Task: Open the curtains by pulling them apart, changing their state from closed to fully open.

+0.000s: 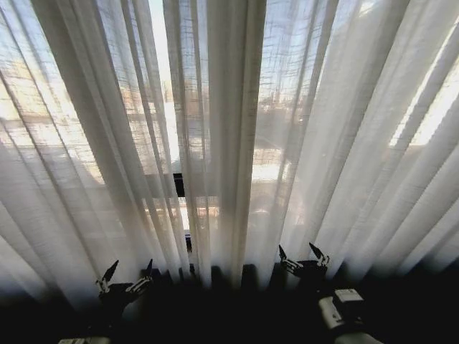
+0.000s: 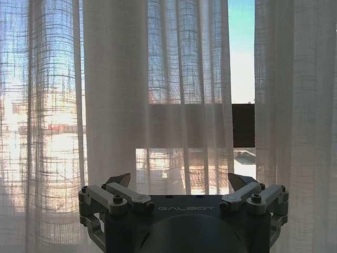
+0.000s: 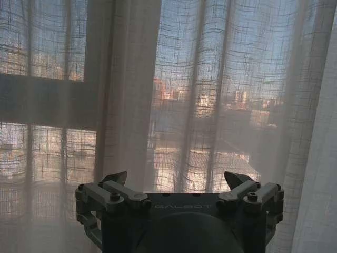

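So the curtains [image 1: 229,143] hang shut across the whole frame, pleats running top to bottom, with just a slim gap left of centre. Left end effector [image 1: 128,276] sits lower left, right end effector [image 1: 304,256] lower right, both released and empty. Fabric's dead ahead of each; the left looks nearer that gap.

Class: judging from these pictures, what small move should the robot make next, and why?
Probably ease the left gripper and right gripper forward into the curtains. Both are open, empty and short of the fabric, and the panels show just a narrow gap.
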Motion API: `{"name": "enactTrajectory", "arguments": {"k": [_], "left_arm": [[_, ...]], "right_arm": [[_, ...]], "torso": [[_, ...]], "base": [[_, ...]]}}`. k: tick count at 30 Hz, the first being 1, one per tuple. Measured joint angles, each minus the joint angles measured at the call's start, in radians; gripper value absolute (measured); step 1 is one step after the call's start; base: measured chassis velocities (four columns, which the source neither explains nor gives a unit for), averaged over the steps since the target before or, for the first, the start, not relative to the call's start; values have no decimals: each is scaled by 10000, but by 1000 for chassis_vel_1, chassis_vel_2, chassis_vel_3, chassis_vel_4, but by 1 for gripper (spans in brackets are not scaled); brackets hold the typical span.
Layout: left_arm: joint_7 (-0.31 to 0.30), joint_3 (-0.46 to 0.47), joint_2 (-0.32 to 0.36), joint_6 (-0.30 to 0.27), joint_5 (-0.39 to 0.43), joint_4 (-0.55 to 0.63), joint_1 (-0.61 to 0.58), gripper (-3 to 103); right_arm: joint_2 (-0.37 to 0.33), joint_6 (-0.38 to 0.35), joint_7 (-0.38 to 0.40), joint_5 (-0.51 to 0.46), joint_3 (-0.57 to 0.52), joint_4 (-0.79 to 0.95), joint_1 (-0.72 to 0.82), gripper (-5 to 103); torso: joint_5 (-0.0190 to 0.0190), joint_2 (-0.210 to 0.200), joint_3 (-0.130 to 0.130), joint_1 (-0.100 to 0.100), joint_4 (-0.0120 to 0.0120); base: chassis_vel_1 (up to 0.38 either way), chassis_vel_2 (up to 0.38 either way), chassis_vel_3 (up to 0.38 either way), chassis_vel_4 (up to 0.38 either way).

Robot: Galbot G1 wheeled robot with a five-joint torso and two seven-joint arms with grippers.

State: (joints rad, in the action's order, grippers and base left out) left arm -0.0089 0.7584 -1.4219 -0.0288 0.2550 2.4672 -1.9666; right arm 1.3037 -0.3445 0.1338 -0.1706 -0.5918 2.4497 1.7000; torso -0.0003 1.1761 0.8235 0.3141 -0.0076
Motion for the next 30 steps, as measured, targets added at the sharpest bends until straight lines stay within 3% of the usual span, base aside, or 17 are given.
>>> {"name": "enactTrajectory", "arguments": {"k": [23,30], "left_arm": [[8,21,-40,107,-27,-57,-49,100],[4,50,-138,108,-101,-34,-157,100]], "right_arm": [[40,364,21,116,192,-355,-150,100],[-273,191,153,-831,301,-1332,-1184,100]], "torso": [[2,-1,0,-1,0],[7,0,0,-2,0]], "base": [[195,207,-199,-197],[52,49,-65,-65]]}}
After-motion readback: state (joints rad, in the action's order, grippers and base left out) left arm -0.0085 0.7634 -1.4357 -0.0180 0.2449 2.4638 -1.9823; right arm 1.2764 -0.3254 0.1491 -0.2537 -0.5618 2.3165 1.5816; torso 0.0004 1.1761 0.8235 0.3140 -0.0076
